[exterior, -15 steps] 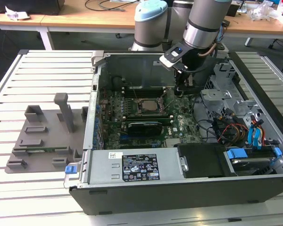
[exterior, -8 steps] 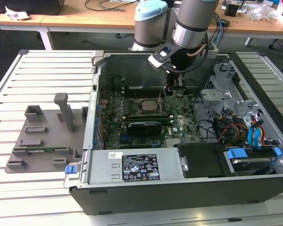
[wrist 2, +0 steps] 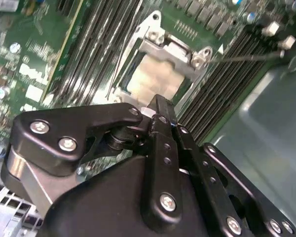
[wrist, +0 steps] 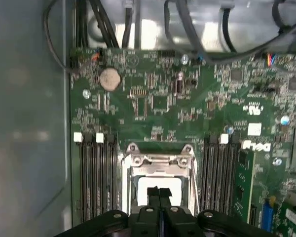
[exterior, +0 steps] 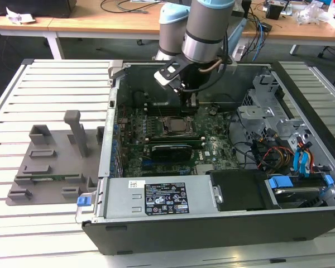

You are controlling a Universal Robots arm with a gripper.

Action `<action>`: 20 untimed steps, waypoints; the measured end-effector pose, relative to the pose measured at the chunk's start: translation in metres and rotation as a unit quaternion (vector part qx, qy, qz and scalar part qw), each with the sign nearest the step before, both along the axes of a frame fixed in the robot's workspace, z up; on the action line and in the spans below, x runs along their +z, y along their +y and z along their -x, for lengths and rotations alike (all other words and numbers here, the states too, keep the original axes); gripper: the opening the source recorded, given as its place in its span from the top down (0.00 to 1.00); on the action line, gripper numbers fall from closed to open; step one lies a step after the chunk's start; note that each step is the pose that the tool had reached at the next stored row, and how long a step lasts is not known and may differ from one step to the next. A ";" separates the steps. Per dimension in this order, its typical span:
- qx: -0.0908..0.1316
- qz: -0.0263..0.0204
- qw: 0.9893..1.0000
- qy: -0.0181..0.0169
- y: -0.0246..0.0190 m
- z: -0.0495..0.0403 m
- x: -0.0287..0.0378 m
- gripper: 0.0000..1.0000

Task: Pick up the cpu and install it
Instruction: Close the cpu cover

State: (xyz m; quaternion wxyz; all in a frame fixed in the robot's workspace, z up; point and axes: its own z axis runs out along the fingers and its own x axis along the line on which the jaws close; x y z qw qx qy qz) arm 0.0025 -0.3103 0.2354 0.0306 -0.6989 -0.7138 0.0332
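The cpu point(exterior: 175, 126) lies flat in the metal-framed socket point(exterior: 163, 119) on the green motherboard, its pale silver top facing up. It also appears in both wrist views, cpu point(wrist: 172, 187) and cpu point(wrist 2: 153, 79), inside the metal socket frame point(wrist: 160, 159). My gripper point(exterior: 192, 105) hangs just above the socket's far-right side inside the open computer case. Its two black fingers point(wrist: 153, 193) are pressed together with nothing between them. The fingertips point(wrist 2: 158, 102) cover part of the cpu's near edge.
Memory slots point(wrist: 96, 173) flank the socket on both sides. A black card point(exterior: 170, 151) lies in front of the socket. Drive cage and cables point(exterior: 279, 134) crowd the exterior view's right. The power supply point(exterior: 156, 196) sits at the case front. A grey fixture point(exterior: 50, 162) stands left of the case.
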 end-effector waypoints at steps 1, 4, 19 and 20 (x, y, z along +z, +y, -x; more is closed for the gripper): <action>0.000 0.000 1.000 0.000 0.0000 0.0068 -0.0042 0.89; 0.000 0.000 1.000 0.000 0.0000 0.0225 -0.0159 0.89; 0.000 -0.004 1.000 0.000 0.0000 0.0242 -0.0275 0.89; 0.000 -0.005 1.000 0.000 0.0000 0.0234 -0.0261 0.89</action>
